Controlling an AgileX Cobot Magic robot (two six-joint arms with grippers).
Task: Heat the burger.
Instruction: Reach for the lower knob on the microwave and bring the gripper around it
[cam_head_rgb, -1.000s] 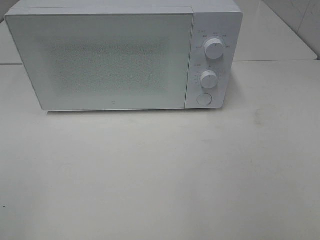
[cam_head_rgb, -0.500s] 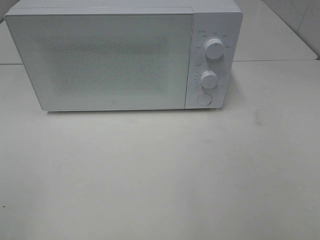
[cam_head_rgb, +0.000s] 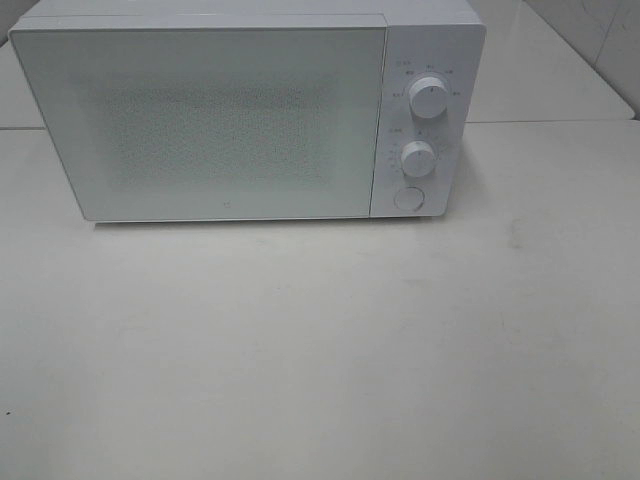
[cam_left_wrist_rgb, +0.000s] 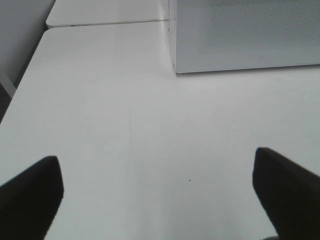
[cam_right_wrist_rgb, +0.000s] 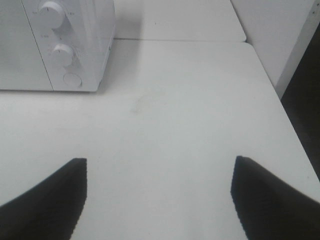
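Note:
The burger is out of view in every frame. A white microwave (cam_head_rgb: 200, 120) stands at the back of the table with its door shut, and the frosted door shows nothing inside. Its panel carries an upper knob (cam_head_rgb: 427, 97), a lower knob (cam_head_rgb: 418, 158) and a round button (cam_head_rgb: 408, 198). My left gripper (cam_left_wrist_rgb: 155, 157) is open over bare table in front of the microwave's (cam_left_wrist_rgb: 245, 35) left corner. My right gripper (cam_right_wrist_rgb: 160, 161) is open too, over bare table to the right of the control panel (cam_right_wrist_rgb: 60, 50). Neither holds anything, and neither shows in the exterior high view.
The white table (cam_head_rgb: 320, 350) runs on behind the microwave past a seam (cam_head_rgb: 560, 122). Its right edge (cam_right_wrist_rgb: 280, 105) drops to dark floor. Its left edge (cam_left_wrist_rgb: 22, 85) lies near a grey wall.

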